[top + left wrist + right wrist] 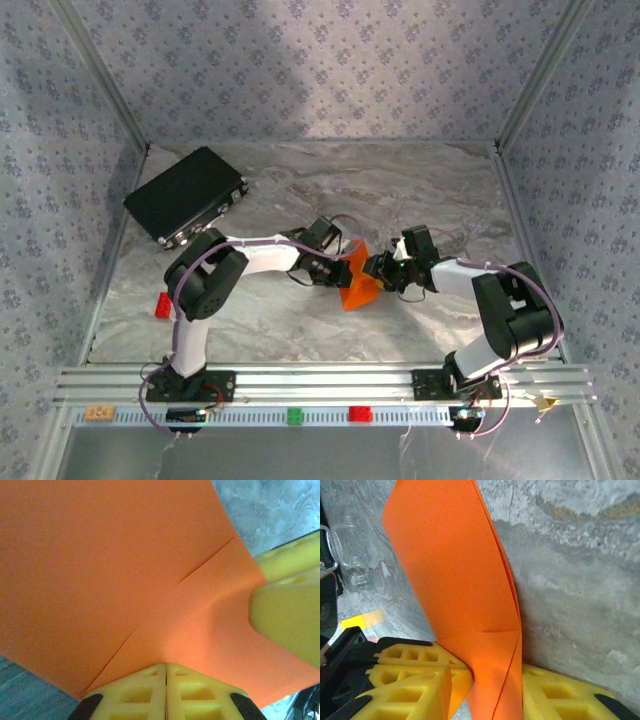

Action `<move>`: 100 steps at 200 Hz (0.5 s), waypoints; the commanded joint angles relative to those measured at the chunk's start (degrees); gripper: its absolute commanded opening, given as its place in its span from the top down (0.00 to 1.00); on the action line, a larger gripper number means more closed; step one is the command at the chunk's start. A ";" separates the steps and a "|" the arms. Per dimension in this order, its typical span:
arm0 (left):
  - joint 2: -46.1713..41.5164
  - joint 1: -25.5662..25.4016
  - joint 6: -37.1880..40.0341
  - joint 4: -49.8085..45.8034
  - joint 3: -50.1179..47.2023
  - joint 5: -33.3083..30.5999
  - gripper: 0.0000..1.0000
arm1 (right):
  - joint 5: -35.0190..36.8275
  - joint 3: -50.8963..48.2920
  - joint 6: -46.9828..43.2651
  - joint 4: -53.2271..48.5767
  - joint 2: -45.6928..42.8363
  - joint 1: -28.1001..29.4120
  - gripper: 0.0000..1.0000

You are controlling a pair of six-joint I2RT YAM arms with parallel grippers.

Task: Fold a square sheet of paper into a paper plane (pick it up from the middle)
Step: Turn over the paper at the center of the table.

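The square sheet of paper (357, 283), bright orange and folded into layers with diagonal creases, stands on edge above the table's middle between both grippers. My left gripper (343, 268) is shut on its lower edge; in the left wrist view the yellow jaws meet (166, 665) under the paper (125, 570). My right gripper (379, 272) stands open around the paper's other end (470, 580). In the right wrist view (485, 680) one finger touches the paper and the other stands slightly apart. The left gripper's fingers (420, 655) show behind it.
A black rectangular case (187, 193) lies at the back left. A small red block (162, 303) sits by the left wall. Green (295, 415) and red (360, 413) blocks rest on the front rail. Patterned walls close in three sides of the marble table (420, 190).
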 commanded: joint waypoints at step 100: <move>0.53 -0.36 -1.15 1.18 -1.03 0.12 0.91 | -3.64 -0.48 -0.98 4.13 2.92 -2.22 0.75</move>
